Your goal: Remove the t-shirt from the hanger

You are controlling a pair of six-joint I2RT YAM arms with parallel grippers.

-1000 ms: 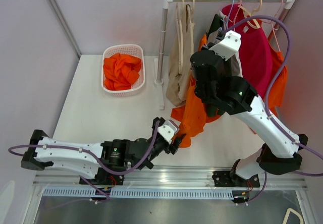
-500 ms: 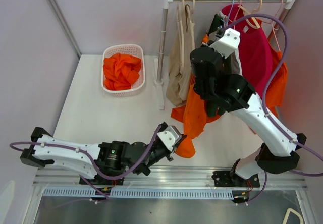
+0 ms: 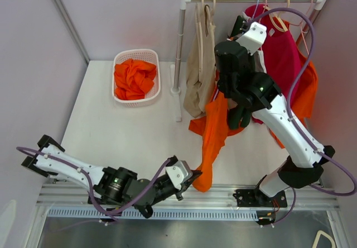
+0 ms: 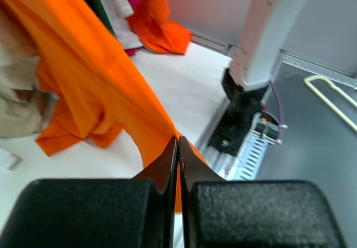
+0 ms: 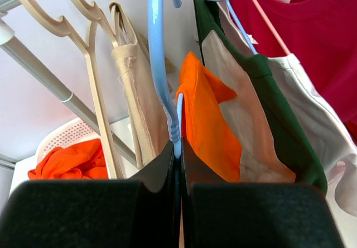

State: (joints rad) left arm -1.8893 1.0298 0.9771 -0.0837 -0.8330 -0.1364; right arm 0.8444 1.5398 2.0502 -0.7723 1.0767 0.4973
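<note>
The left arm (image 3: 70,170) and right arm (image 3: 285,124) have white shells and black joints, each with a small green light (image 3: 260,89) and a looping purple cable (image 3: 310,58). Fingers (image 4: 89,214) are blocky matte black.

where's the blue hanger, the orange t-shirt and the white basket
blue hanger (image 5: 156,63): right wrist view, on its long straight arm.
orange t-shirt (image 3: 213,136): top external view, on the stretched middle of the cloth.
white basket (image 3: 136,51): top external view, on its far rim.
</note>
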